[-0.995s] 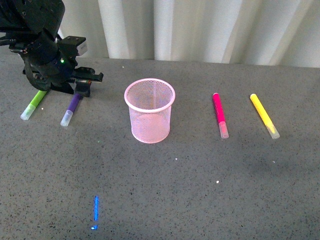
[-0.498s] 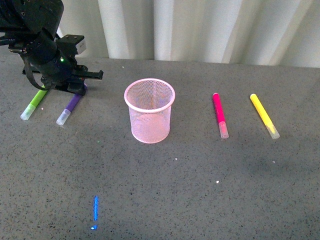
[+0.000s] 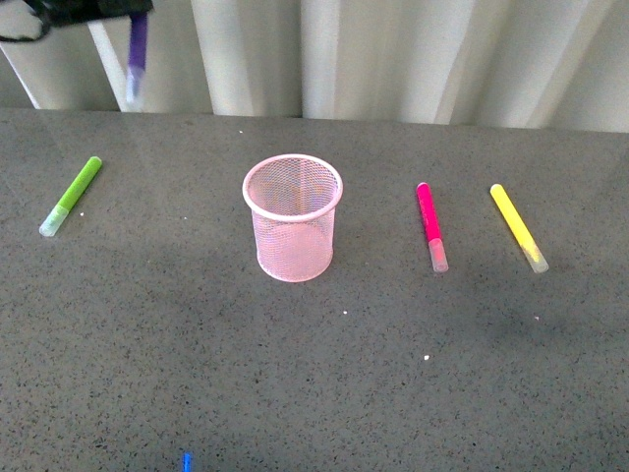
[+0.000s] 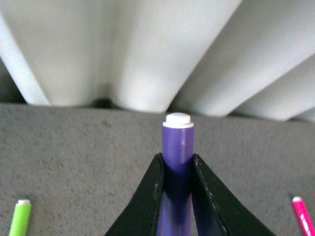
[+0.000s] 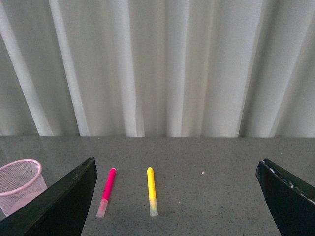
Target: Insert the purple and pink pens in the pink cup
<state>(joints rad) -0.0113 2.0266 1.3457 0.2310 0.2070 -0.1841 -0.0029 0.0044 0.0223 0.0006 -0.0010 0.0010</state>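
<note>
A pale pleated curtain [image 3: 393,59] hangs behind a grey speckled table [image 3: 314,374]. The pink cup [image 3: 293,218] stands upright on the table, below the left gripper [image 4: 178,164] and off towards the robot's right of it, with nothing visible inside its mesh. The left gripper sits high at the far left edge of the front view, well above the table, and is clamped on the purple pen [image 3: 138,49]. The two black fingers [image 4: 147,196] press on either side of the barrel, and the pen hangs nearly upright from the gripper with its pale cap pointing down, clear of the table. The right gripper [image 5: 177,167] is spread wide with nothing between its fingers. The pink pen [image 3: 431,226] lies flat on the table ahead of the right gripper, seen through the gap between the fingers and untouched. The yellow marker [image 3: 519,228] lies just beside the pink pen, on the side away from the cup. The lime-green marker [image 3: 71,197] lies on the table below the left gripper, well apart from the cup.
</note>
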